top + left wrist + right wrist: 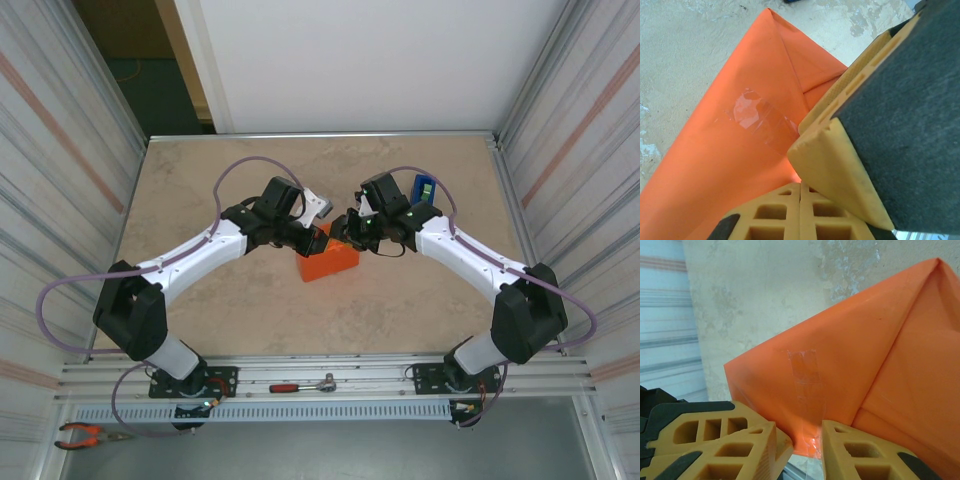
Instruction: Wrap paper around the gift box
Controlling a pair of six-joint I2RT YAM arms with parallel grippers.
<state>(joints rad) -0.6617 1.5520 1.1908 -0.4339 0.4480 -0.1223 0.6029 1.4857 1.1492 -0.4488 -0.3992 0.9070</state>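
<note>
L tool [800, 200] shut, empty; R tool [807, 439] part open astride paper [850, 365] edge at 6 o'clock; a tug could tear tape [805, 371], loosening wrap

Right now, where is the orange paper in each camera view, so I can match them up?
Top external: the paper sits mid-table, just below picture centre.
Left wrist: the paper spreads from the top centre to the lower left.
Right wrist: the paper takes the centre and right.
Shared landmark: the mottled beige tabletop around it; clear tape shows on it in both wrist views.
</note>
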